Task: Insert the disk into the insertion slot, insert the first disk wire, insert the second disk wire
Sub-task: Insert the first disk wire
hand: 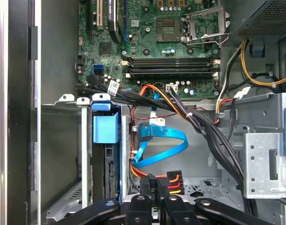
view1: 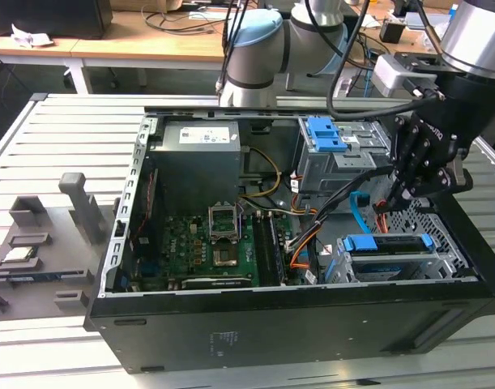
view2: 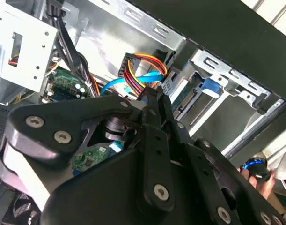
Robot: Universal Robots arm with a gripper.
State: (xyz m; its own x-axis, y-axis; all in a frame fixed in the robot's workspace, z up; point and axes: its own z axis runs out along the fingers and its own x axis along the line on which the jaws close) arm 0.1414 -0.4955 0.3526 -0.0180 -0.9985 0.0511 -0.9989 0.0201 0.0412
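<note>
While the gripper (hand: 156,185) clamps the disk wire (hand: 174,179) near the disk (hand: 105,127), entering tilted might jam it; cables (hand: 199,126) could snag.

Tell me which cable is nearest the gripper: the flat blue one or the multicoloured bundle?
The multicoloured bundle: it ends right at the gripper, while the flat blue cable loops apart from it.

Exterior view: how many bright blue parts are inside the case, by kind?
Cage latch: 1
Disk bracket: 1
Flat cable: 1
Total: 3
</note>
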